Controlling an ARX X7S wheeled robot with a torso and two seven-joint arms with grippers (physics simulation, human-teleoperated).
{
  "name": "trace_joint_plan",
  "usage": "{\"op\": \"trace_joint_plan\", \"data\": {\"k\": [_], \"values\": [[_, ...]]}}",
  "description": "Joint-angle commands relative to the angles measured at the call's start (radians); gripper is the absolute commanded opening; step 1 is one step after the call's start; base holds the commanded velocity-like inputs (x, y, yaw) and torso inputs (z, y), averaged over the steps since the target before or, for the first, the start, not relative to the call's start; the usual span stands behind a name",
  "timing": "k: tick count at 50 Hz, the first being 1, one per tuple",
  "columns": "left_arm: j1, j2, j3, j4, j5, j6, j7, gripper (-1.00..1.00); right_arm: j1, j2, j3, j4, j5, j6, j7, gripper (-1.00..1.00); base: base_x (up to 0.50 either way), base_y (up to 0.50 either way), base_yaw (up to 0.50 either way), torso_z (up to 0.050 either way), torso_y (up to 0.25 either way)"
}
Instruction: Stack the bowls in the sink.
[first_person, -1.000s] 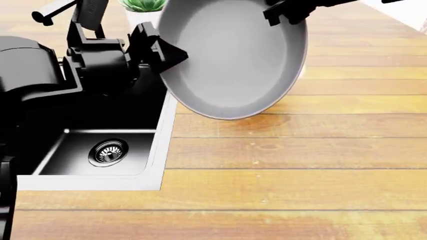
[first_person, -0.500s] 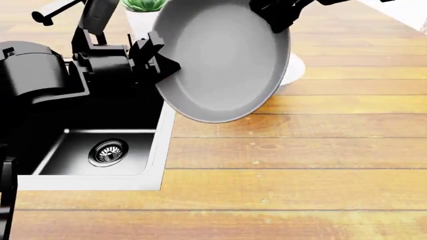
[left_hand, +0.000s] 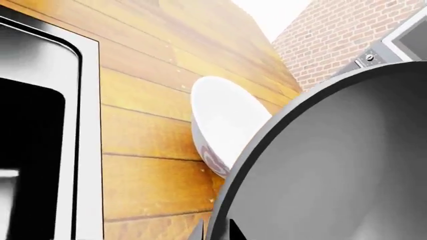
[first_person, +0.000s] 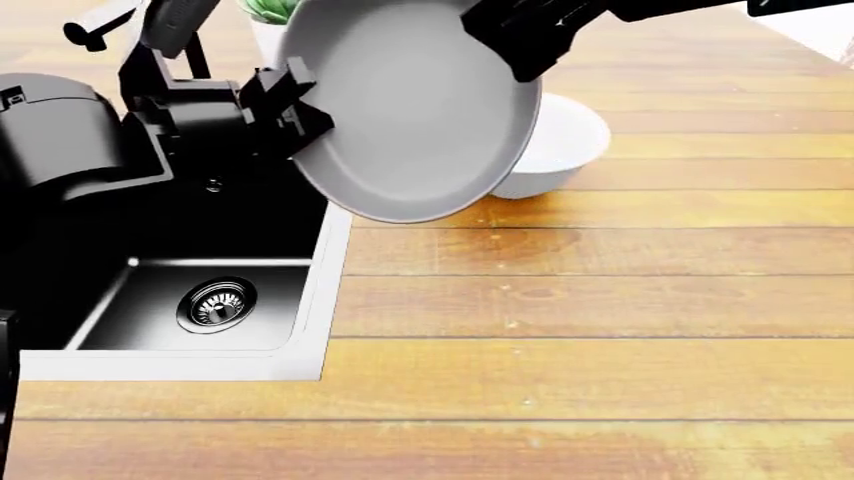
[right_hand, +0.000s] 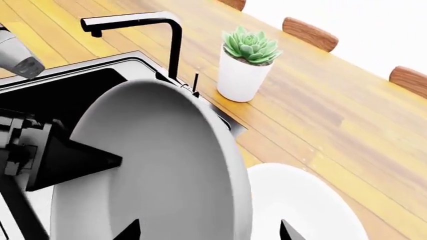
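Two bowls on record. Grey bowl (first_person: 407, 110): wide, matte, tipped steeply on edge, held in the air above the sink's right rim and the counter (first_person: 574, 330) beside it. My right gripper (first_person: 523, 42) is open around its upper rim from above; my left gripper (first_person: 296, 100) meets its left edge, one black finger (right_hand: 70, 160) lying against the inner face in the right wrist view. Whether my left jaws are actually clamped on that edge, I cannot tell.

White bowl (first_person: 554, 145): glossy, deeper, upright on the wooden counter right of the sink, partly hidden behind the grey one. A pink-red mark shows low on its side in the left wrist view (left_hand: 223, 125).

Sink (first_person: 307, 300): black basin, steel rim, round drain (first_person: 216, 303) on its floor, no bowl inside it.

Faucet (right_hand: 143, 30): black, angular, at the back rim.

Plant pot (right_hand: 241, 75): white cylinder with a green succulent, on the counter just beside the faucet.
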Motion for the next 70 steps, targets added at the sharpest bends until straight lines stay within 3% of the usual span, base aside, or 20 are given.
{"op": "trace_joint_plan", "data": {"k": [1,9,27,33,39,57,70], "values": [[-0.005,-0.031,-0.005,0.043,0.013,0.031,-0.075,-1.0,-0.007,0.006,0.024,-0.01,0.018,-0.012,0.014,1.0,0.0,0.0,0.0,0.0,0.0],[-0.007,-0.075,0.01,0.119,0.05,0.016,-0.114,-1.0,0.001,0.017,0.037,0.003,0.005,-0.038,0.02,1.0,0.0,0.0,0.0,0.0,0.0],[-0.032,-0.172,0.081,0.141,-0.009,0.013,-0.493,-1.0,-0.015,0.03,0.066,0.037,0.006,-0.082,0.028,1.0,0.0,0.0,0.0,0.0,0.001],[0.006,-0.214,0.074,0.171,-0.095,0.082,-0.687,-1.0,-0.029,0.035,0.081,0.052,0.011,-0.102,0.031,1.0,0.0,0.0,0.0,0.0,0.0],[0.075,-0.228,0.044,0.174,-0.104,0.187,-0.75,-1.0,-0.042,0.042,0.092,0.06,0.015,-0.117,0.037,1.0,0.0,0.0,0.0,0.0,0.0],[0.206,-0.22,0.02,0.02,0.017,0.364,-0.633,-1.0,-0.051,0.057,0.104,0.064,0.02,-0.123,0.056,1.0,0.0,0.0,0.0,0.0,0.001],[0.19,-0.158,0.07,-0.219,0.136,0.425,-0.48,-1.0,-0.05,0.063,0.11,0.061,0.024,-0.121,0.07,1.0,0.0,0.0,0.0,0.0,0.0]]}}
